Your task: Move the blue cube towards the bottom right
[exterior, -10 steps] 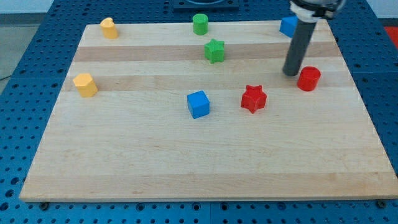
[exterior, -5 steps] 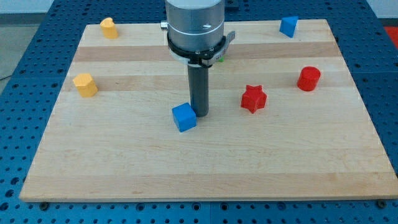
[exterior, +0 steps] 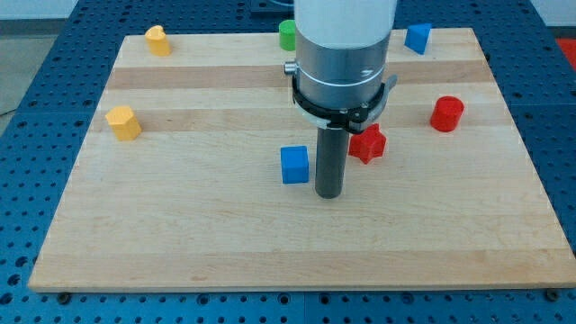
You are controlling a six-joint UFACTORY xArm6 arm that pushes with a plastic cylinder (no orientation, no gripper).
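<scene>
Here, my tip (exterior: 328,194) rests on the desk (exterior: 225,243) near the middle of the view, and since this arm ends in a plain rod there is no claw to be apart, together or clamped on anything. The blue cube (exterior: 294,165) is the nearest block: it sits just beside the rod on the view's left, slightly above the tip's end, with a thin strip of bare wood showing between them, so the two look apart rather than touching. Next out, up and to the view's right of the tip, lies the red star (exterior: 369,144), its left part hidden behind the rod and the metal collar above it. Farther to the view's right and higher is the red cylinder (exterior: 446,113), well apart from the tip. Off to the view's left, well away, stands a yellow block (exterior: 123,122), its shape hard to make out. At the view's top, a green block (exterior: 287,34) peeks out to the left of the arm's grey body, partly hidden by it, and another blue block (exterior: 417,38) shows to the body's right. Farthest of all, at the view's top left, sits a second yellow block (exterior: 158,40).
</scene>
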